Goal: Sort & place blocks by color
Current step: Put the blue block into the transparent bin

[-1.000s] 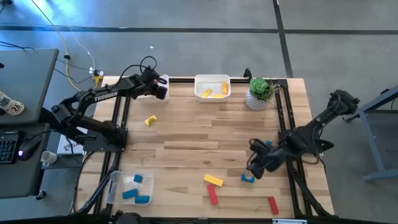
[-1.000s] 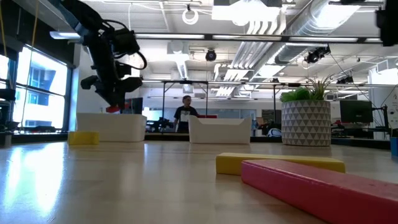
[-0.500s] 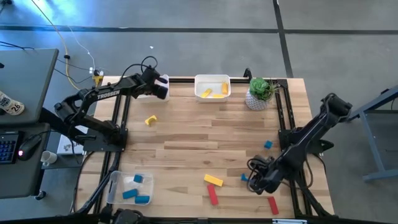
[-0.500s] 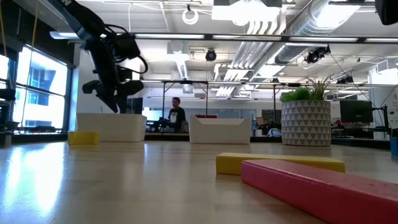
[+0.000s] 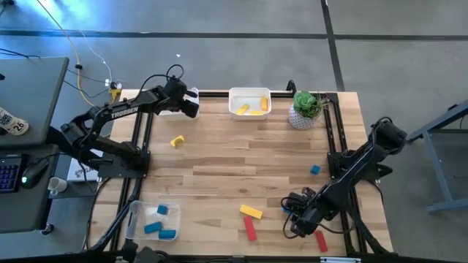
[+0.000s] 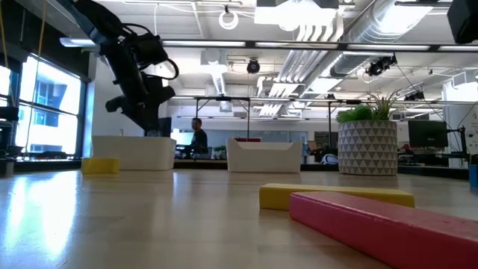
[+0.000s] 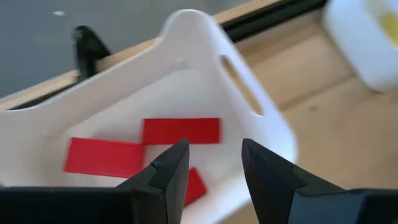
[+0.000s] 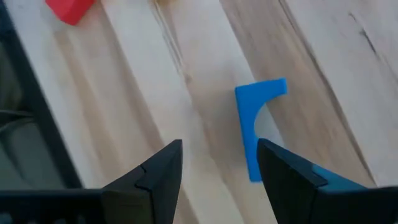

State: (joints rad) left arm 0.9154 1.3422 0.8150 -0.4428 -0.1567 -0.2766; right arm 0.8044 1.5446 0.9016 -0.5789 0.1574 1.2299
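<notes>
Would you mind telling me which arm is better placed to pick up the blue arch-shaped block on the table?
The right. Its gripper hangs open just above the blue arch block near the table's right front. The left gripper is open over the white bin of red blocks at the far back left.

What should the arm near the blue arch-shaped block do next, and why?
Probably lower the right gripper a little and shut it on the blue arch-shaped block. Its open fingers hang just over that block, which lies loose on the wooden table, and nothing is held yet. The left gripper is open over the white bin with red blocks inside.
</notes>
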